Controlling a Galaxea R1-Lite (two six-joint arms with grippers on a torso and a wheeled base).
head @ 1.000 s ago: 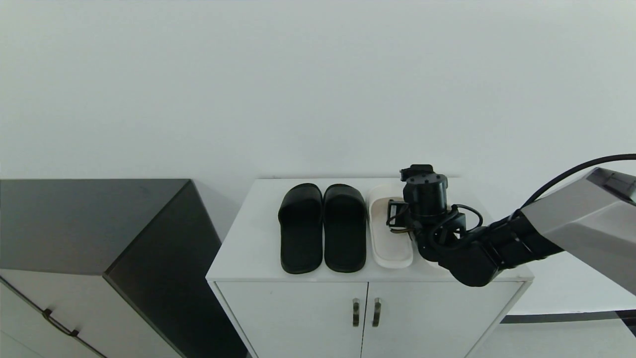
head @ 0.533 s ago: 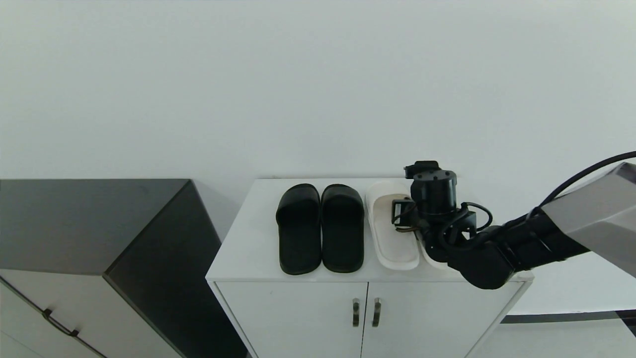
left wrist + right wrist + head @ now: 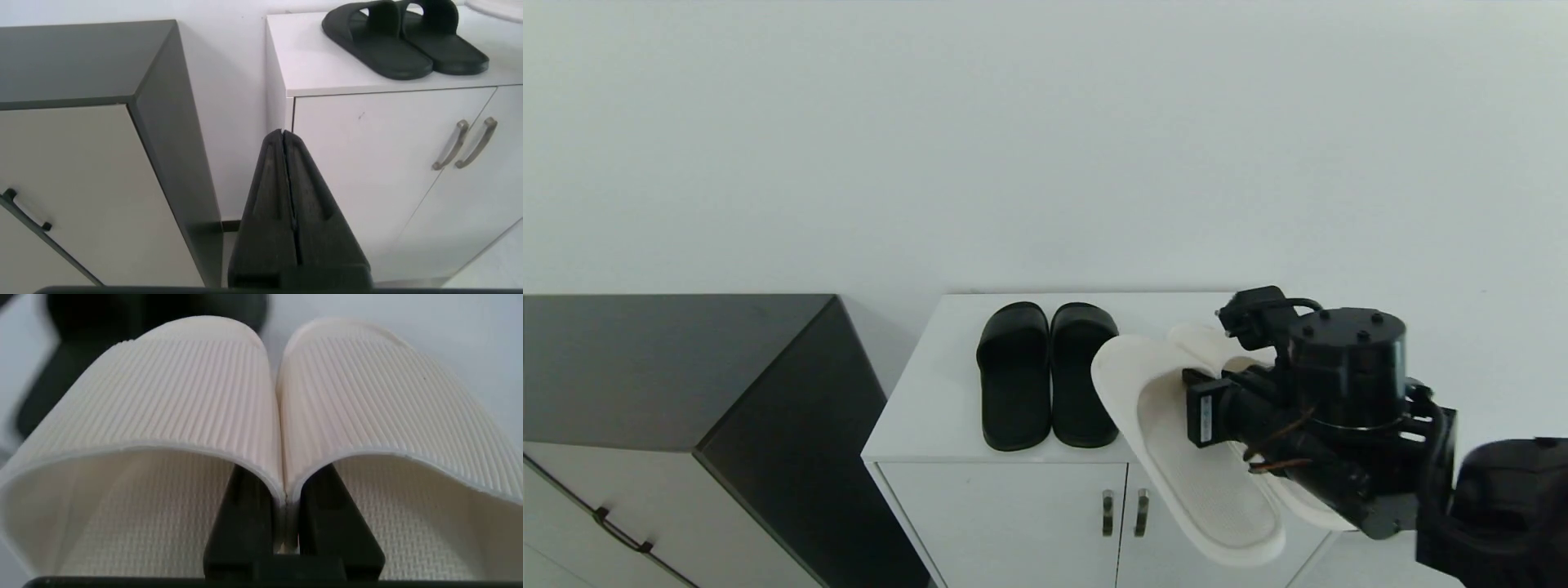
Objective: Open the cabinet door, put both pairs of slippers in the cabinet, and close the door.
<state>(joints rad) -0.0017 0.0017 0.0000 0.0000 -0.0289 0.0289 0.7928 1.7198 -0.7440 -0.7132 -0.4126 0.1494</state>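
My right gripper (image 3: 1235,377) is shut on the inner edges of a pair of white slippers (image 3: 1194,457), held side by side off the cabinet, out past its front right corner. In the right wrist view the fingers (image 3: 249,516) pinch the two ribbed white straps (image 3: 163,392) together. A pair of black slippers (image 3: 1049,371) lies on the white cabinet's top (image 3: 931,400), also seen from the left wrist (image 3: 404,37). Both cabinet doors (image 3: 1013,523) are closed, with two metal handles (image 3: 1125,512) at the middle. My left gripper (image 3: 283,147) is shut and empty, low in front of the cabinets.
A dark-topped cabinet (image 3: 670,359) with a pale front and a dark handle (image 3: 621,532) stands to the left of the white one, a narrow gap between them. A plain white wall rises behind.
My right gripper has lifted the white slippers off the cabinet top and drawn them back toward me and to the right. The black slippers have stayed put.
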